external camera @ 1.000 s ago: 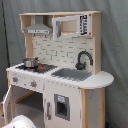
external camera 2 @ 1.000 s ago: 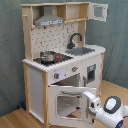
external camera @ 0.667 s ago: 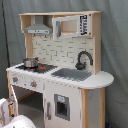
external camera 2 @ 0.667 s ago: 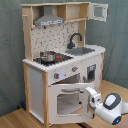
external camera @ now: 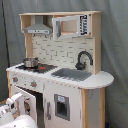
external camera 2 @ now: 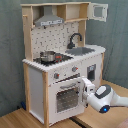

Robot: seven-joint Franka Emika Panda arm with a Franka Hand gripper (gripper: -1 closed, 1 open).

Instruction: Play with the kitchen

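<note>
1. Grey curtain hangs behind the whole scene, and the kitchen (external camera 2: 62, 60) stands in front of it on a light wood floor (external camera 2: 20, 120), seen in both exterior views.
2. Its worktop (external camera: 97, 80) carries a grey sink (external camera: 70, 74) with a black faucet (external camera: 82, 59), and a black stovetop with a small metal pot (external camera: 30, 62) on it.
3. Below the stove, the windowed oven door (external camera 2: 66, 97) hangs ajar, hinged along its left edge, its right side standing out from the cabinet front.
4. In the second exterior view the arm reaches in from the second exterior view's lower right, and its gripper (external camera 2: 89, 86) sits right at the door's upper right corner, beside the handle bar (external camera 2: 66, 85).
5. The gripper is spread wide, and it does not have hold of the door.
6. The relation that matters: the door lies toward the second exterior view's left of the gripper, its handle running sideways across the cabinet front.
7. My judgement is that swinging the door calls for pulling outward and sideways about the left hinge, or pushing sideways and in to shut it.
</note>
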